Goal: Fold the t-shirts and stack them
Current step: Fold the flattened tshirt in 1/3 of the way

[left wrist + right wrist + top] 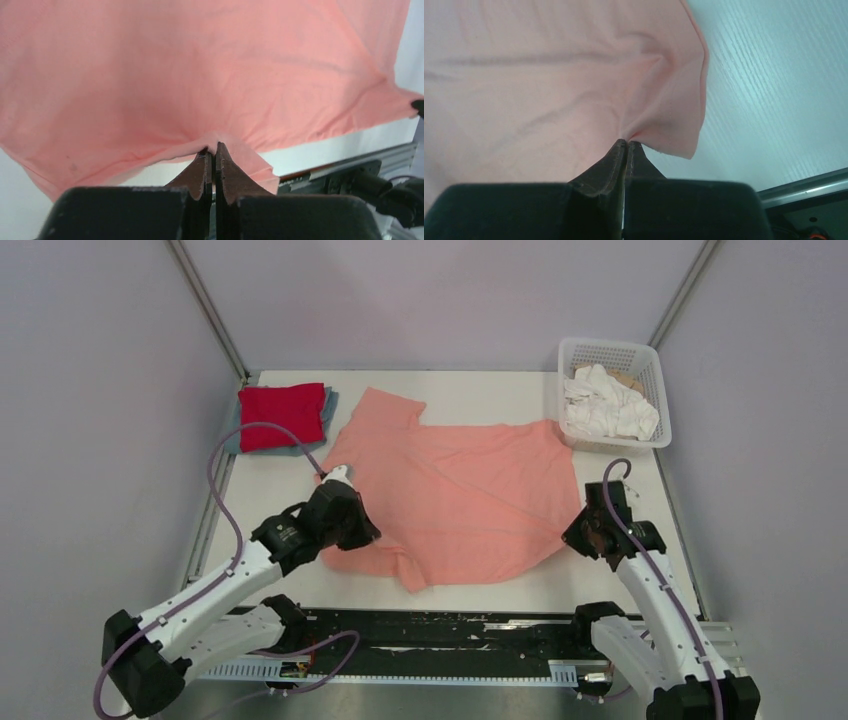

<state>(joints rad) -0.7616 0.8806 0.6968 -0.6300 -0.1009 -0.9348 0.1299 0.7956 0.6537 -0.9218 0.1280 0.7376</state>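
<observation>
The salmon-pink t-shirt [455,490] lies spread across the middle of the table. My left gripper [365,532] is shut on its near-left edge; in the left wrist view the jaws [214,147] pinch a raised fold of pink cloth [200,75]. My right gripper [578,530] is shut on the shirt's near-right corner; in the right wrist view the jaws [627,144] pinch the cloth [549,75] near its hem. The red t-shirt [282,415] lies folded at the back left on the grey-blue t-shirt [331,408], whose edge shows.
A white lattice basket [645,360] with white cloths stands at the back right, close to the shirt's far-right corner. A black rail [440,630] runs along the table's near edge. The enclosure walls close in at left, right and back.
</observation>
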